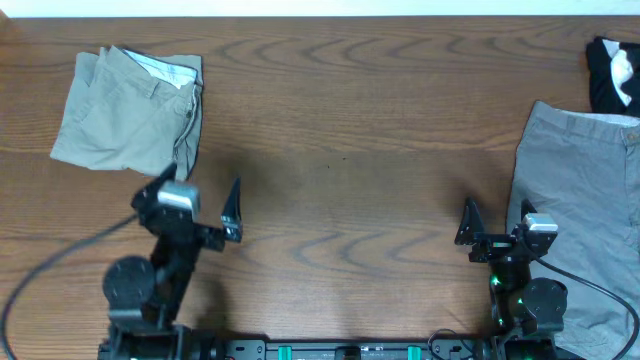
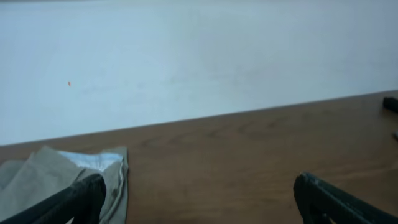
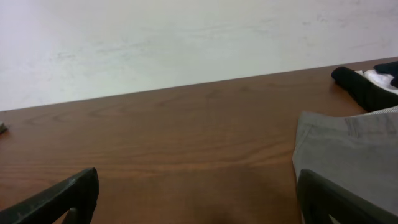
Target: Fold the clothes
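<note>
The pale khaki-green shorts (image 1: 128,110) lie folded in a compact bundle at the table's far left, waistband and whitish lining showing on top. In the left wrist view they (image 2: 37,183) sit at the lower left, just behind my left finger. My left gripper (image 1: 203,198) is open and empty, just below and right of the shorts, its left finger near their lower edge. My right gripper (image 1: 496,217) is open and empty near the front right; its jaws (image 3: 199,199) hover over bare wood and the edge of the grey shorts.
Darker grey shorts (image 1: 585,210) lie spread at the right edge, right beside my right gripper, and show in the right wrist view (image 3: 348,152). A small black-and-white garment (image 1: 612,75) lies at the far right corner. Bare wooden table (image 1: 340,150) spans the middle.
</note>
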`<state>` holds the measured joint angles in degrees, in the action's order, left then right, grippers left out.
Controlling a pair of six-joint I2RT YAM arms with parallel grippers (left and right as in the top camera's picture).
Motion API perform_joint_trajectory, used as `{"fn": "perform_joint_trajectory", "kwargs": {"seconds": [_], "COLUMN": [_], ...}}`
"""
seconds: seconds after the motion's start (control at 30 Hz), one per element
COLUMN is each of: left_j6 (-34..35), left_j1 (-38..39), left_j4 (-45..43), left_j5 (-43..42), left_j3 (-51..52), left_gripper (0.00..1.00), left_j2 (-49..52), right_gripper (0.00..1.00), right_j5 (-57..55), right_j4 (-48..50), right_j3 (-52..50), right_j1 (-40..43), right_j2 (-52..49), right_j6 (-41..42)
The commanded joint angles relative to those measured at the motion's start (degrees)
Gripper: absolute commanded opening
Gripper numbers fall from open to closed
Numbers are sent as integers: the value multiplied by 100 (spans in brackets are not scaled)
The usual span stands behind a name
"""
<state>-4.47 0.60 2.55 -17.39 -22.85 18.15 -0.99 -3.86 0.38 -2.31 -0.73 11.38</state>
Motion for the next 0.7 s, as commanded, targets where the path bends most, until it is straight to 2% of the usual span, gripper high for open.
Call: {"fn": "perform_joint_trajectory", "kwargs": {"seconds": [0.0,0.27,0.67], "left_j6": [31,28,26], "left_j1": [-61,-72,-68], "left_j4": [-122,-170,-540], "left_j5": [55,59,55], "left_j3": [514,1434,2271], "left_gripper": [98,98,98], "left_j2": [-616,-1808,-1805], "right_gripper": [99,99,99], "right_j5": [17,17,20], "right_j4": [-28,-28,-28], "right_j3": [-7,-7,-7], "right_j1": [52,52,52], "right_j2": [9,9,9], "right_j6": [57,57,57]}}
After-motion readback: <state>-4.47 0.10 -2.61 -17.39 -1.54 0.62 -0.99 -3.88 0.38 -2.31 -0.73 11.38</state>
